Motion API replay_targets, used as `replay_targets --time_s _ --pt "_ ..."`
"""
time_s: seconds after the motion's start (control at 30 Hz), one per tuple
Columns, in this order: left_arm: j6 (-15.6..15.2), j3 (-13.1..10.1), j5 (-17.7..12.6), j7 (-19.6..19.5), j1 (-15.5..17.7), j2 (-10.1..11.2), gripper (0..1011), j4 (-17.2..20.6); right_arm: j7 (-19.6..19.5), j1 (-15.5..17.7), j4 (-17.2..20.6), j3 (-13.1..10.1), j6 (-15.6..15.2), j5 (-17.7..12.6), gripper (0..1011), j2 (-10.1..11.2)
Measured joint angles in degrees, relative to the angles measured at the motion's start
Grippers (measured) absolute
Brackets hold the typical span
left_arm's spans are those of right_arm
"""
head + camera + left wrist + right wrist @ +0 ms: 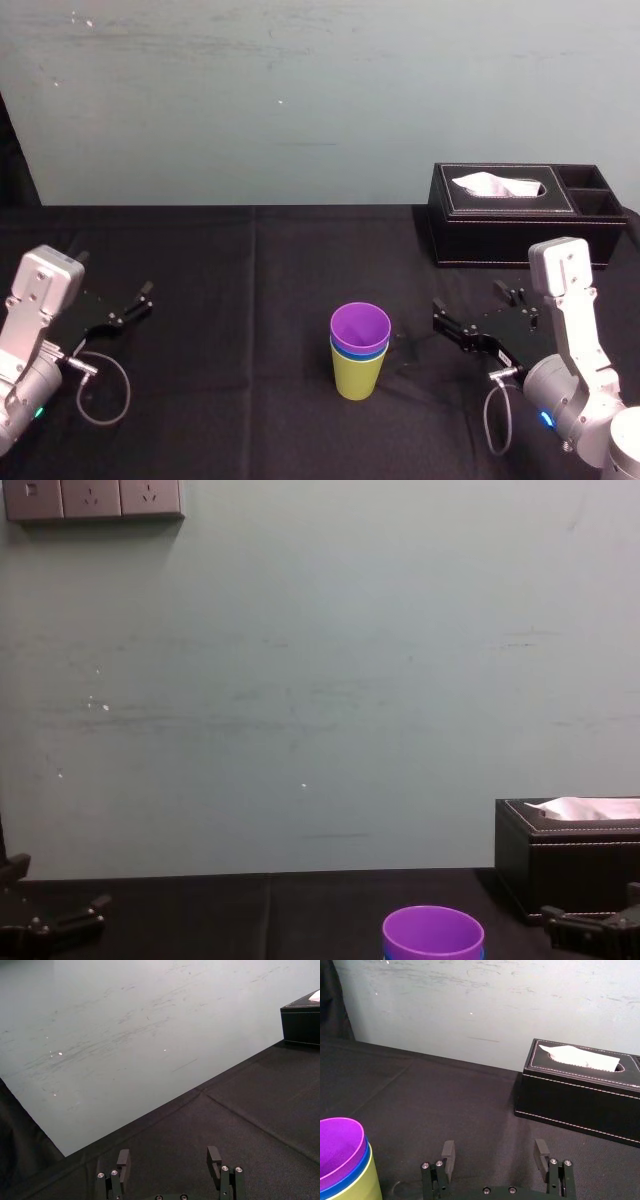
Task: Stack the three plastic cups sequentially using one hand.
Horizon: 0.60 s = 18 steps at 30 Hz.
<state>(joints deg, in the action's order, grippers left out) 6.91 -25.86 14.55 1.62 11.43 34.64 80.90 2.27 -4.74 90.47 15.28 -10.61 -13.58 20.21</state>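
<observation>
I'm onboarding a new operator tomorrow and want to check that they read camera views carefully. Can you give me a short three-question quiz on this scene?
1. Multiple choice: a yellow-green cup, a blue cup and a purple cup are nested together. Which is outermost, at the bottom? A purple, B blue, C yellow-green.
2. True or false: the right claw is shut on the nested cups.
3. Fill the gap: the black tissue box stands behind the ___ claw.
Key: 1 C. 2 False: it is open, beside the cups; the left claw, also open, is parked at far left. 3 right.
</observation>
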Motion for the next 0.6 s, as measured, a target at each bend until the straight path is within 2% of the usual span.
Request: replay_targets --time_s 0.6 --pt "0.0 0.0 0.0 0.0 0.0 0.0 1000 0.0 0.0 0.0 0.0 0.0 0.0 0.0 1002 0.0"
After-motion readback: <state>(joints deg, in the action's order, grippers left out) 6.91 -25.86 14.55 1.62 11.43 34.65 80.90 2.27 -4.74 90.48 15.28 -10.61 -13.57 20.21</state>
